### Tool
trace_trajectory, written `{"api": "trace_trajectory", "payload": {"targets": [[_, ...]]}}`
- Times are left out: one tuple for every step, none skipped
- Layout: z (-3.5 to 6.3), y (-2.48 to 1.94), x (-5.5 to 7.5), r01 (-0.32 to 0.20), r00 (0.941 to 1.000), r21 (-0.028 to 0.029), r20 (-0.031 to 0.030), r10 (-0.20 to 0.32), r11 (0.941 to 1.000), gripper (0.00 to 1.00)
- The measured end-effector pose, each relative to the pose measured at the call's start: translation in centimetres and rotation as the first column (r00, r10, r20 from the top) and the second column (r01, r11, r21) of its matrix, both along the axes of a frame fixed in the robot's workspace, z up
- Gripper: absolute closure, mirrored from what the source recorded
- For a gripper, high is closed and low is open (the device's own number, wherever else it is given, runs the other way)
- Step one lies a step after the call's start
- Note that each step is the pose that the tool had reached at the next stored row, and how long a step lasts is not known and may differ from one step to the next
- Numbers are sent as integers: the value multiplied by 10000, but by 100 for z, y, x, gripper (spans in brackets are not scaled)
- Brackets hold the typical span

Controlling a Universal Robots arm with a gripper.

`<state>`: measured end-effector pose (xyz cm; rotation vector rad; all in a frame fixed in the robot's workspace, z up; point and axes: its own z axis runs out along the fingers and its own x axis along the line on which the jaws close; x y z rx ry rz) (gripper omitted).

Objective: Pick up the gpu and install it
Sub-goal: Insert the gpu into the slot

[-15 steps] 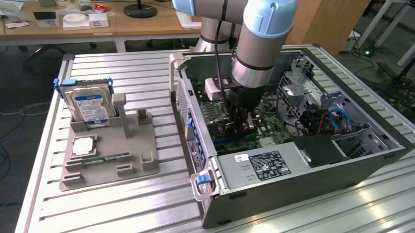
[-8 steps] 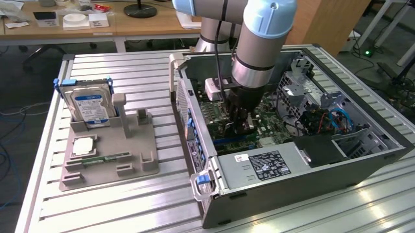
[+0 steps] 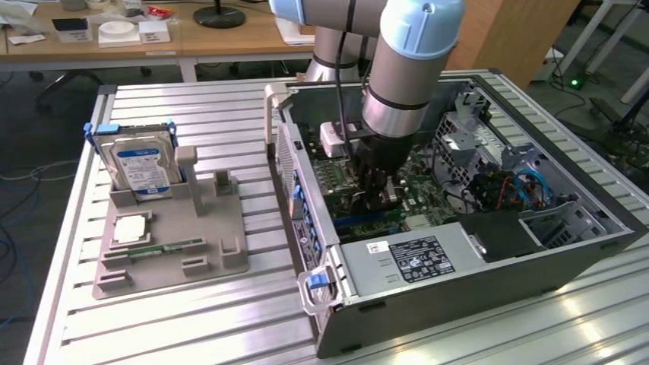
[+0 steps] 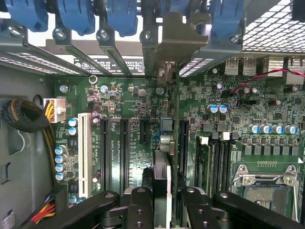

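On the exterior view's left stands the grey holder (image 3: 218, 262). It keeps the hard drive (image 3: 139, 169) upright in its slot and the memory stick (image 3: 163, 249) standing on its long edge, I think so that each part can be taken from above.

To the right of it lies the open computer case (image 3: 487, 304), on its side, so the motherboard (image 4: 124, 95) faces up to me. My arm (image 3: 406, 61) comes from the far side of the table and goes almost straight down into the case, with the wrist vertical.

My claw (image 4: 164, 193) is clenched on the gpu (image 4: 163, 174), one finger on each face. I hold the card on its edge, because the black slots (image 4: 105, 152) take a card only edge-first. It stands between two of these slots, and its metal bracket (image 4: 171, 33) points to the rear openings under the blue latches (image 4: 121, 16). I cannot tell if the lower edge is already touching a slot.

Further right in the wrist view is the processor socket (image 4: 262, 183), and on the near side of the case in the exterior view is the power supply (image 3: 426, 258), both apart from my claw.
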<state>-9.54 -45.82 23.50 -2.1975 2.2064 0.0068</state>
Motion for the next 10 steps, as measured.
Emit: {"api": "trace_trajectory", "payload": {"targets": [[0, -2, -1, 7, 10000, -1, 0, -7, 10000, 73], [0, -5, -1, 14, 10000, -2, -1, -14, 10000, 73], [0, -7, -1, 20, 10000, -2, -1, -20, 10000, 73], [0, -9, 0, 25, 10000, -2, -1, -25, 10000, 73], [0, -9, 0, 28, 10000, -1, -1, -28, 10000, 73], [-1, -9, 0, 30, 10000, 0, 0, -30, 10000, 73], [-2, -10, 0, 30, 10000, 0, 0, -30, 10000, 73], [-5, -10, 0, 30, 10000, 0, 0, -30, 10000, 73], [-8, -10, 0, 30, 10000, -1, -1, -30, 10000, 73], [-10, -10, 0, 30, 10000, -3, -2, -30, 10000, 73]]}}
